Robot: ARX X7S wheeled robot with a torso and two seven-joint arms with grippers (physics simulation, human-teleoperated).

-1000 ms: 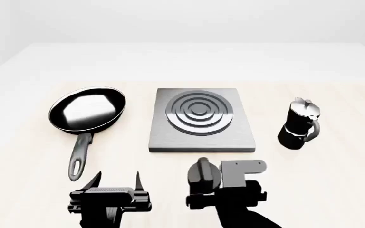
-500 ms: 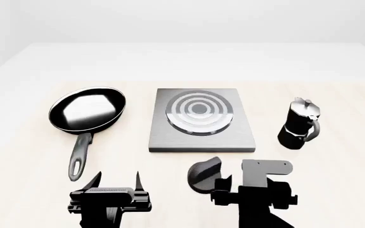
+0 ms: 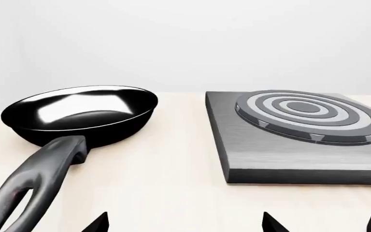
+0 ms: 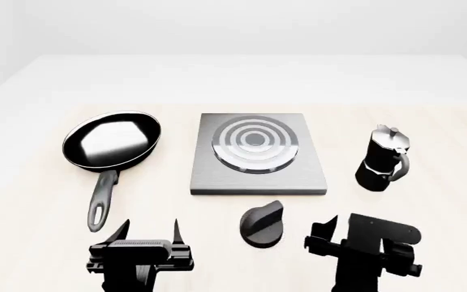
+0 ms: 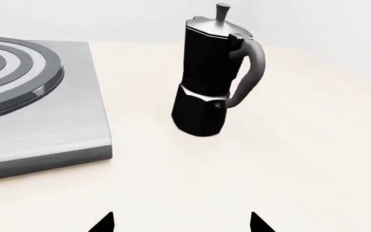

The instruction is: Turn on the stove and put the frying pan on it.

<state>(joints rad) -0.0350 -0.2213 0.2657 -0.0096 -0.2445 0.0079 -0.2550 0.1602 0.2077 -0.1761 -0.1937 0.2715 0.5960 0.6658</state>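
Observation:
The frying pan (image 4: 112,141) lies left of the stove, its long handle (image 4: 100,204) pointing toward me. The stove (image 4: 258,176) is a grey plate with a ringed burner (image 4: 254,144) whose rings look light grey. Its black knob (image 4: 262,224) stands apart in front of the plate, its ridge slanted to the right. My left gripper (image 4: 148,232) is open near the handle's end, empty, also seen as the left gripper (image 3: 184,223). My right gripper (image 4: 331,234) is open, to the right of the knob and off it; the right gripper (image 5: 182,222) holds nothing.
A black-and-silver moka pot (image 4: 383,159) stands upright to the right of the stove, and the moka pot (image 5: 211,77) is ahead of my right gripper. Everything rests on a pale wooden table (image 4: 233,79) that stretches back to a plain wall.
My right gripper let go of the knob and moved right, away from it. The knob's ridge went from upright to slanted right. The burner rings turned lighter. The left arm stayed still.

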